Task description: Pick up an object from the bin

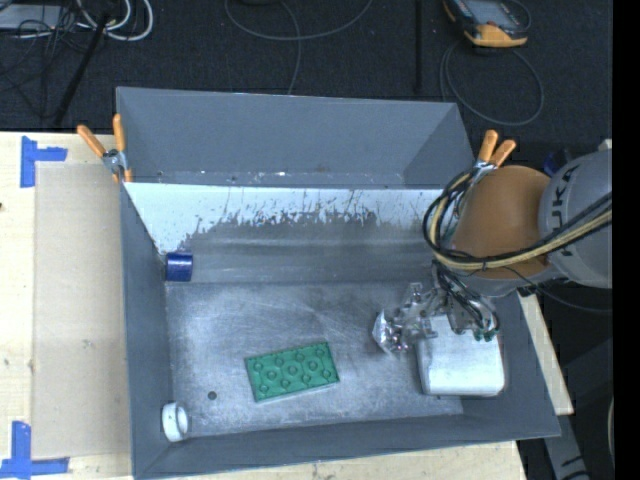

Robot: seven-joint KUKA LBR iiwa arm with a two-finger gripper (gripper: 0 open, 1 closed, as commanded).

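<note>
My gripper (396, 334) hangs low over the right part of the bin floor. Just to its right and slightly nearer lies a white rectangular block (461, 369), against the bin's right wall. A green studded flat plate (292, 371) lies on the floor to the gripper's left, a clear gap away. I see nothing held in the gripper.
A small blue cylinder (179, 266) rests at the far left, where the floor meets the sloping back wall. A small white cap-like cylinder (174, 421) sits in the near left corner. The arm with its orange cover and cables reaches in over the right rim.
</note>
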